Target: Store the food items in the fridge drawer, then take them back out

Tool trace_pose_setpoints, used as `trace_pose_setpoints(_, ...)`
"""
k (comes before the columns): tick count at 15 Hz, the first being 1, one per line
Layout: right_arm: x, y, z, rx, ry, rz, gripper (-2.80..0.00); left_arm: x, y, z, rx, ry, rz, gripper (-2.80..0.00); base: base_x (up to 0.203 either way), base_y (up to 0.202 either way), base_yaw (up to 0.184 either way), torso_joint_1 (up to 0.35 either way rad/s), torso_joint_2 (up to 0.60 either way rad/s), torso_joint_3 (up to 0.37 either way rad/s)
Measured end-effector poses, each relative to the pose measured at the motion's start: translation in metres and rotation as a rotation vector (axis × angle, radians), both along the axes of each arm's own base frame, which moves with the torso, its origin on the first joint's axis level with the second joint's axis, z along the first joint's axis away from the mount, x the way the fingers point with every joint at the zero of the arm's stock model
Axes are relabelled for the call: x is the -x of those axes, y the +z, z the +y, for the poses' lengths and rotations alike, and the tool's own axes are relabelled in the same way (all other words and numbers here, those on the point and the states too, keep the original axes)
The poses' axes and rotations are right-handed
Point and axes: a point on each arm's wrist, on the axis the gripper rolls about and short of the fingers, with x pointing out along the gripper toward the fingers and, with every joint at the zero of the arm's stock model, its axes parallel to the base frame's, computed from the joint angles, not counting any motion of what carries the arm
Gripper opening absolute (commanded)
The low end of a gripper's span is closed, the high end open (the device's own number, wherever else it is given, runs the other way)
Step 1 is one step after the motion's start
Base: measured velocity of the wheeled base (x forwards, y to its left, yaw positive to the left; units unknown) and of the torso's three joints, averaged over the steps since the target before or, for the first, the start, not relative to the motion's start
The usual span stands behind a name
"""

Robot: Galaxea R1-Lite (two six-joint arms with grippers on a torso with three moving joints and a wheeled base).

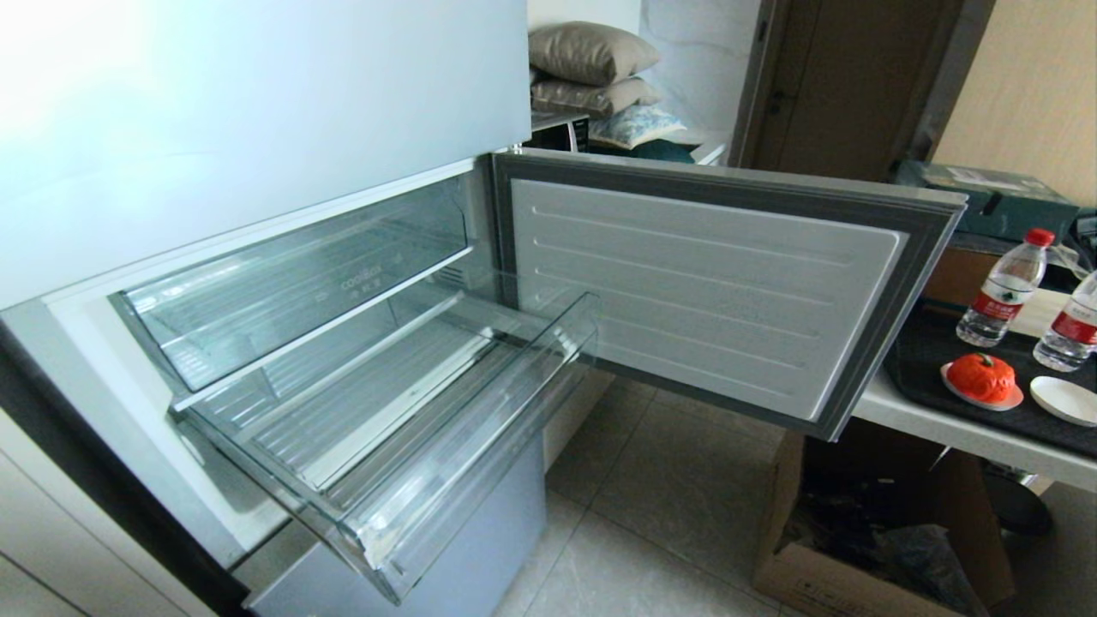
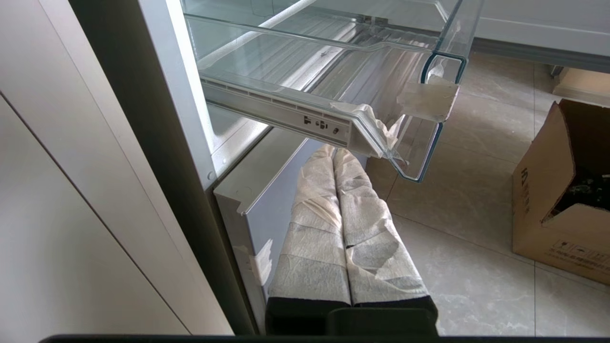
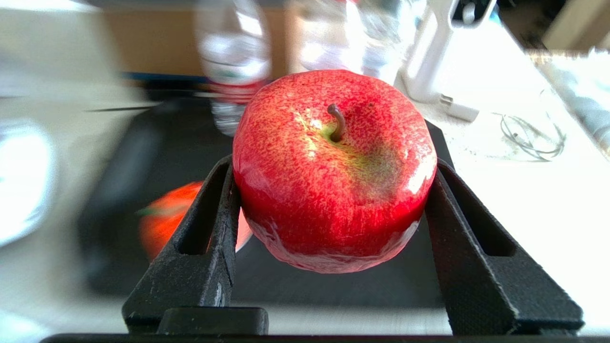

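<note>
Apple (image 3: 333,171) and right gripper (image 3: 333,190) appear only in the right wrist view: the two black jaws press against the red fruit's sides, partly spread around it, and it hangs above the black tray (image 3: 333,281) without touching it. Behind it in that view lies a blurred orange pumpkin (image 3: 167,219) on the same tray.

Neither arm shows in the head view. That view gives the pulled-out fridge drawer (image 1: 480,446), clear plastic with a ribbed floor and nothing in it, below a clear bin (image 1: 291,283) and beside the open fridge door (image 1: 711,283). To the right of the door is a white table (image 1: 943,428) carrying the tray, where the pumpkin (image 1: 981,377) sits on a plate (image 1: 1011,401) well away from the drawer.

From the left wrist view alone comes the left gripper (image 2: 336,155), its taped fingers (image 2: 314,228) pressed together with nothing between them, just under the drawer's corner, and a cardboard box (image 2: 548,209) on the floor off to one side of the drawer.

Counts: one apple, one pumpkin, three water bottles (image 1: 1003,291) behind the pumpkin, two plates, the second one bare (image 1: 1063,400), one drawer, one box.
</note>
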Motion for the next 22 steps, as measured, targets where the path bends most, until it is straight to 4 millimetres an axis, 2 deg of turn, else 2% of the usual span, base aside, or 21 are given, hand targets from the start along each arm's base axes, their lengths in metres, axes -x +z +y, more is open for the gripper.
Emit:
trace_pose_setpoints(2, 0.046, 0.019, 0.057, 0.012, 0.067, -0.014, -2.80, 0.000, 0.000, 0.000, 0.000, 0.000, 0.000, -2.80, 0.000, 0.000, 0.000, 0.000, 0.00, 0.000)
trace_pose_setpoints(3, 0.069, 0.019, 0.092, 0.012, 0.114, -0.014, -2.80, 0.000, 0.000, 0.000, 0.000, 0.000, 0.000, -2.80, 0.000, 0.000, 0.000, 0.000, 0.00, 0.000)
trace_pose_setpoints(4, 0.091, 0.013, 0.127, 0.007, 0.168, -0.004, -2.80, 0.000, 0.000, 0.000, 0.000, 0.000, 0.000, -2.80, 0.000, 0.000, 0.000, 0.000, 0.00, 0.000)
trace_pose_setpoints(6, 0.137, -0.013, 0.191, -0.008, 0.300, 0.030, -2.80, 0.000, 0.000, 0.000, 0.000, 0.000, 0.000, -2.80, 0.000, 0.000, 0.000, 0.000, 0.00, 0.000)
trace_pose_setpoints(8, 0.182, -0.049, 0.229, -0.012, 0.418, 0.062, -2.80, 0.000, 0.000, 0.000, 0.000, 0.000, 0.000, -2.80, 0.000, 0.000, 0.000, 0.000, 0.00, 0.000)
trace_pose_setpoints(10, 0.219, -0.084, 0.244, -0.015, 0.497, 0.084, -2.80, 0.000, 0.000, 0.000, 0.000, 0.000, 0.000, -2.80, 0.000, 0.000, 0.000, 0.000, 0.00, 0.000)
trace_pose_setpoints(12, 0.243, -0.113, 0.248, -0.009, 0.554, 0.095, -2.80, 0.000, 0.000, 0.000, 0.000, 0.000, 0.000, -2.80, 0.000, 0.000, 0.000, 0.000, 0.00, 0.000)
trace_pose_setpoints(13, 0.250, -0.120, 0.248, 0.000, 0.572, 0.073, -2.80, 0.000, 0.000, 0.000, 0.000, 0.000, 0.000, -2.80, 0.000, 0.000, 0.000, 0.000, 0.00, 0.000)
trace_pose_setpoints(17, 0.268, -0.132, 0.248, 0.054, 0.591, -0.089, -2.80, 0.000, 0.000, 0.000, 0.000, 0.000, 0.000, -2.80, 0.000, 0.000, 0.000, 0.000, 0.00, 0.000)
trace_pose_setpoints(22, 0.273, -0.135, 0.247, 0.058, 0.543, -0.128, -2.80, 0.000, 0.000, 0.000, 0.000, 0.000, 0.000, -2.80, 0.000, 0.000, 0.000, 0.000, 0.00, 0.000)
